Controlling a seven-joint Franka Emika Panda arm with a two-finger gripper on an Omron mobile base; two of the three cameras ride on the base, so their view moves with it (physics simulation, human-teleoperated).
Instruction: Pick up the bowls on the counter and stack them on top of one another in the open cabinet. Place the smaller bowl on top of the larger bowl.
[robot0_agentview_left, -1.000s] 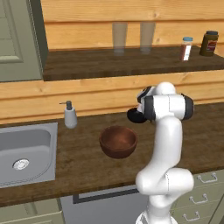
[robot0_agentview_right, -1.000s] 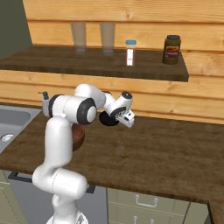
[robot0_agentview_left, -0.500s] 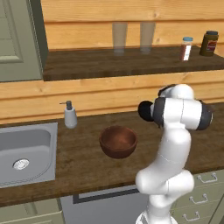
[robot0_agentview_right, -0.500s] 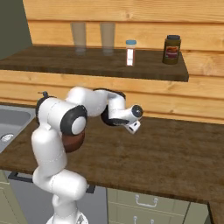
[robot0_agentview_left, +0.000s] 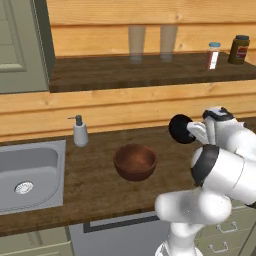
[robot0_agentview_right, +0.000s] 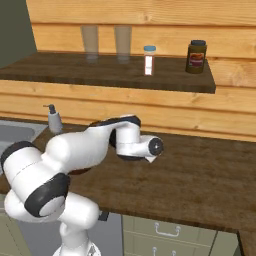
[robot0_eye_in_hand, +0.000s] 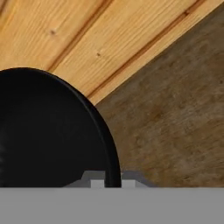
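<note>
The gripper (robot0_eye_in_hand: 106, 179) is clenched on the smaller bowl (robot0_agentview_left: 181, 128), with the larger bowl (robot0_agentview_left: 135, 161) at its eight o'clock on the counter (robot0_agentview_left: 100, 175).

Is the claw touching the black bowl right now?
Touching. Hand view: the black bowl's rim runs down between the claw fingertips, shut on it.

The small bowl (robot0_agentview_left: 180, 128) is glossy black, the big bowl (robot0_agentview_left: 135, 161) reddish-brown with a wood-like finish. The counter (robot0_agentview_left: 95, 175) is dark brown wood grain; the wall planks (robot0_agentview_left: 125, 107) are pale honey. The sink (robot0_agentview_left: 27, 170) is grey steel, the cabinet door (robot0_agentview_left: 17, 45) grey-green, the arm (robot0_agentview_left: 220, 170) white with dark joints.
</note>
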